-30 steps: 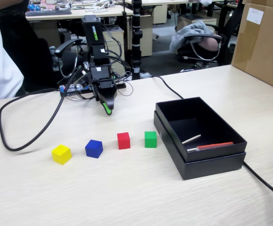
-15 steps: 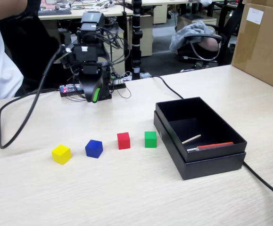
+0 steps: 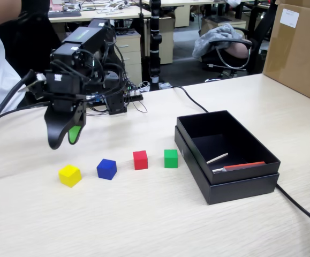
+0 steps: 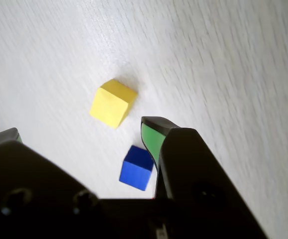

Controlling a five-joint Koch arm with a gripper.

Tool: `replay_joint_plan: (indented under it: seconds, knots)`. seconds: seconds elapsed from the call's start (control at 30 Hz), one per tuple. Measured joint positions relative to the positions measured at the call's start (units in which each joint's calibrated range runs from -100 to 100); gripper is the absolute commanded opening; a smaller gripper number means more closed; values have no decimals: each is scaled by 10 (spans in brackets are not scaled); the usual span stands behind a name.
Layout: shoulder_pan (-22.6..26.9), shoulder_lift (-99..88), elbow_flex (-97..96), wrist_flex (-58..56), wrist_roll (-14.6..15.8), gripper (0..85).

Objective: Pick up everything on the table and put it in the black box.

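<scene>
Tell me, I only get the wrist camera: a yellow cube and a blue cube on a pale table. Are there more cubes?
Observer: Yes. The fixed view shows a red cube and a green cube further right in the same row.
Operator: Where should they go?
Observer: A black box sits just right of the green cube; no cube is in it yet.
Operator: So it's empty?
Observer: No. A thin white stick and a flat red-and-grey tool lie inside.

Wrist view: claw (image 4: 79, 132) hides blue cube's (image 4: 136, 168) corner; table (image 4: 223, 59) blurred.
</scene>
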State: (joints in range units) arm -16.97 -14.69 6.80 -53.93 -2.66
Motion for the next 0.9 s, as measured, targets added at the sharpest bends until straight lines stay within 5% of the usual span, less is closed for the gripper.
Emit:
replay_joint_plan:
  seconds: [0.6,0.8,0.9]
  knots:
    - [0,246,88,1,0,419]
    - [-1,274,126,1,8,126]
    - [-1,274,126,1,9,114]
